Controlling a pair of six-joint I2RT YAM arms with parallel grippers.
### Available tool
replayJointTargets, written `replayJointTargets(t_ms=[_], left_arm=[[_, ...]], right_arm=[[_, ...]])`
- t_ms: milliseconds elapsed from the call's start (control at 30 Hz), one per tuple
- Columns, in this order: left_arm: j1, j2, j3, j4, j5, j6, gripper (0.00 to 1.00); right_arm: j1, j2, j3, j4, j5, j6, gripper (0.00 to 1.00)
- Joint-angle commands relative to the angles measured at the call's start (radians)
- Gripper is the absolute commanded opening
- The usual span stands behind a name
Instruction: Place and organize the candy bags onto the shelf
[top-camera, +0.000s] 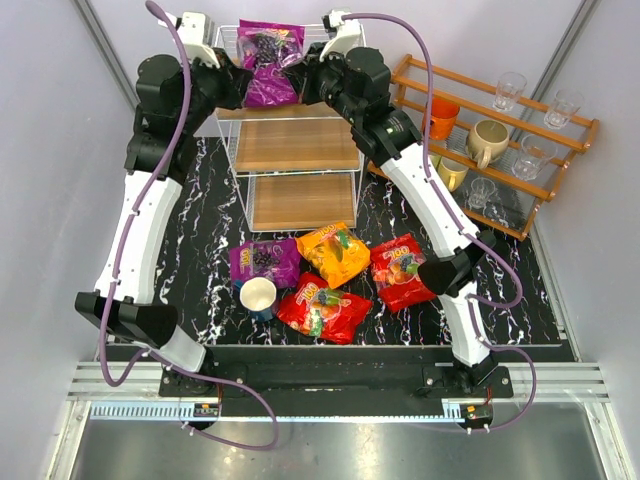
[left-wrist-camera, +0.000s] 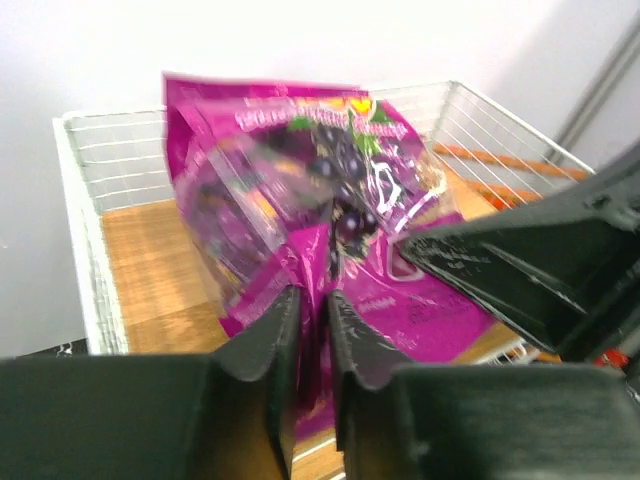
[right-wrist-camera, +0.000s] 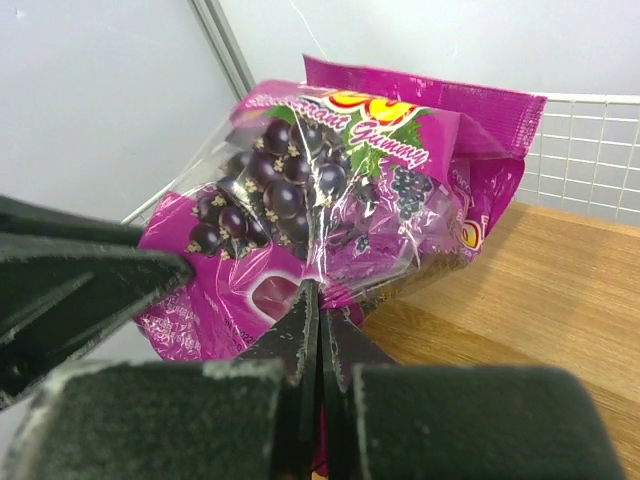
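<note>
A purple-magenta candy bag (top-camera: 270, 62) stands over the top tier of the white wire shelf (top-camera: 300, 145). My left gripper (top-camera: 243, 85) is shut on its lower left edge, with the film pinched between the jaws in the left wrist view (left-wrist-camera: 312, 305). My right gripper (top-camera: 305, 80) is shut on its lower right edge (right-wrist-camera: 322, 300). The grape print shows in both wrist views (left-wrist-camera: 300, 180) (right-wrist-camera: 330, 190). Four more bags lie on the table: purple (top-camera: 264, 262), orange-yellow (top-camera: 334, 253), red (top-camera: 401, 271) and red (top-camera: 322, 307).
A white-and-blue cup (top-camera: 258, 297) stands among the bags on the table. A brown stepped rack (top-camera: 500, 130) with mugs and glasses stands at the right, close to my right arm. The shelf's wire rim (left-wrist-camera: 80, 200) borders the top board (right-wrist-camera: 540, 300).
</note>
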Motion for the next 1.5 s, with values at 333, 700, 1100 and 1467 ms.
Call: replayJointTargets(t_ms=[333,700,1100,1467], left_arm=[[0.072,-0.091,0.128,0.151,-0.048,-0.007,0.76],[0.076,-0.12,0.117,0.151,-0.063,-0.01,0.77],[0.076,-0.169,0.039,0.153,-0.072,0.0,0.77],[0.078,-0.258,-0.025,0.144,-0.088,0.01,0.76]], right_arm=[[0.002,0.027,0.017,0.075,-0.044,0.049,0.0],[0.009,0.062,0.014,0.139,0.038,0.136,0.0],[0.037,0.108,0.045,0.159,0.047,0.156,0.04],[0.037,-0.082,0.026,0.124,0.122,-0.035,0.68]])
